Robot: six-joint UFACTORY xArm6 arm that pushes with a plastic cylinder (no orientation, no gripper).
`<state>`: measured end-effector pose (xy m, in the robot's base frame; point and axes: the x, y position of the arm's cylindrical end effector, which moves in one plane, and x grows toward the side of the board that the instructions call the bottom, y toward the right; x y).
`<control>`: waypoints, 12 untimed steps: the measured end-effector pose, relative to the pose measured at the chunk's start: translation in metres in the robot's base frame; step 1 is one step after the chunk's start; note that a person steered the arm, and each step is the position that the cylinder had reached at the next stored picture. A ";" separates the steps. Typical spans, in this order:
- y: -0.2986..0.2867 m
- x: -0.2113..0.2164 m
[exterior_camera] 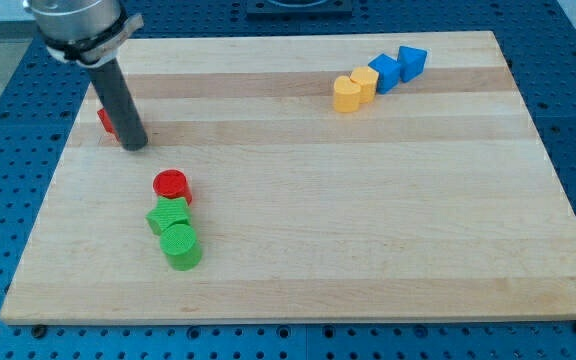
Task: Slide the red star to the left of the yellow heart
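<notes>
My tip [134,146] rests on the board at the view's upper left. A red block [106,121], mostly hidden behind the rod, sits just left of the tip and touches it; its shape cannot be made out. A yellow heart [345,94] lies at the view's upper right, far from the tip. A second yellow block [364,83] touches the heart's upper right side.
Two blue blocks [386,72] [412,61] continue the row up and right of the yellow ones. A red cylinder [171,186] sits below the tip, with two green blocks [168,217] [181,245] under it. The wooden board [368,220] lies on a blue perforated table.
</notes>
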<state>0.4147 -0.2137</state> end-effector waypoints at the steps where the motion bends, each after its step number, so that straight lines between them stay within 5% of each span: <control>1: -0.044 0.020; 3: -0.032 -0.050; 5: 0.053 -0.053; 7: -0.052 -0.062; 8: -0.041 -0.079; 11: 0.122 -0.094; 12: 0.100 -0.094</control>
<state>0.3207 -0.1139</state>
